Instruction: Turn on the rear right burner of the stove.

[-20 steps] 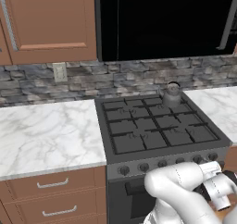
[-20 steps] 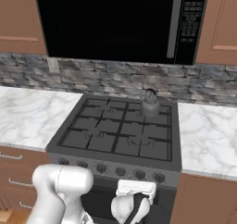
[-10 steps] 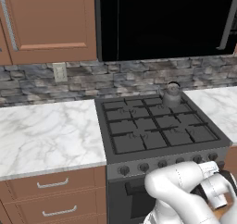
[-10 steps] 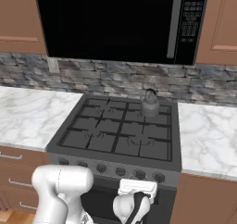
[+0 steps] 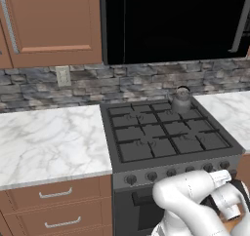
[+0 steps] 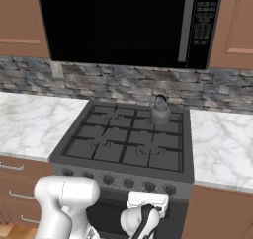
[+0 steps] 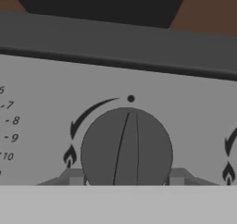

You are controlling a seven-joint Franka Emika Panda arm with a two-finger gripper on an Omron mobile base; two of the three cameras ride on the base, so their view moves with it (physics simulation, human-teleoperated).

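Approach done – claw (image 7: 126, 181) open, fingertips (image 7: 76, 179) flanking knob (image 7: 126, 146) dead ahead on the stove (image 5: 166, 132) | pointer upright at dot, unturned | rear right burner (image 6: 165, 115) up beyond, no flame – turn remains

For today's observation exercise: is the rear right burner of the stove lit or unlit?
Unlit, it seems: no flame shows at the rear right burner, where a kettle sits, and in the hand view the knob ridge points up at the dot.

You see: stove (image 5: 171, 132) 1 | front-panel knobs (image 6: 148, 186) 6 | kettle (image 6: 159, 110) on its rear right burner (image 6: 165, 118) 1 | microwave (image 6: 123, 25) above 1
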